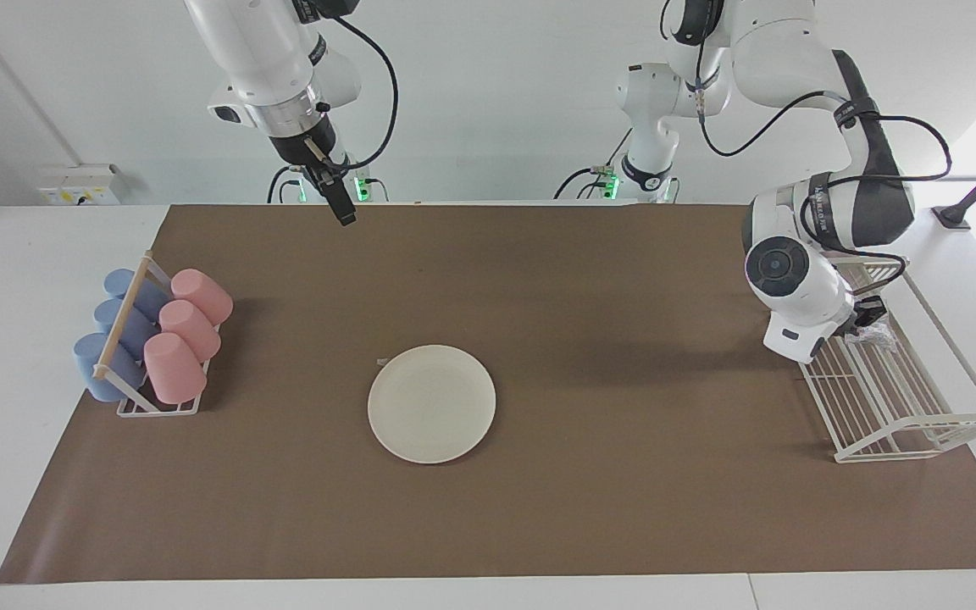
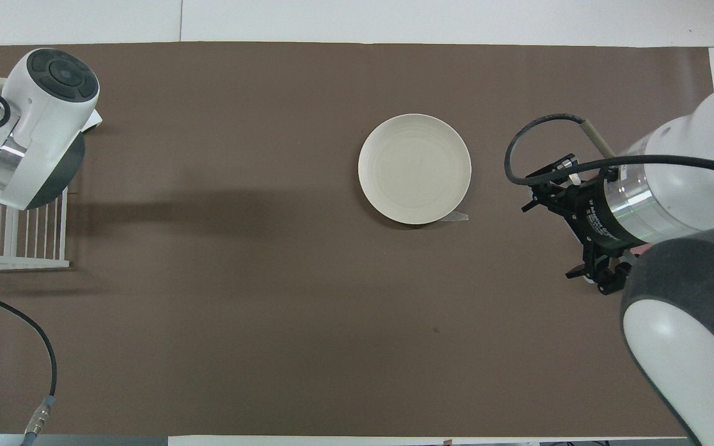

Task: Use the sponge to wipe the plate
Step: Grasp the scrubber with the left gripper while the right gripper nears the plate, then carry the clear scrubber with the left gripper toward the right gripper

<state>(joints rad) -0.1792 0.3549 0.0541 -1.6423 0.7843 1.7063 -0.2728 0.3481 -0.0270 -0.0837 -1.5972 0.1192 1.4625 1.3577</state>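
Note:
The cream-white plate [image 1: 431, 404] [image 2: 414, 168] lies flat in the middle of the brown mat with nothing on it. The silvery crinkled sponge [image 1: 878, 336] sits on the white wire rack [image 1: 895, 398] at the left arm's end of the table. My left gripper [image 1: 867, 320] is down on the rack, shut on the sponge, and its white wrist hides most of the grip. In the overhead view that wrist covers most of the sponge. My right gripper [image 1: 344, 213] hangs open and empty, high over the mat between the plate and the cup rack.
A cup rack [image 1: 153, 339] with blue and pink cups lying on their sides stands at the right arm's end of the table. A small strip of tape [image 2: 459, 217] lies on the mat beside the plate. The wire rack [image 2: 16, 241] shows partly in the overhead view.

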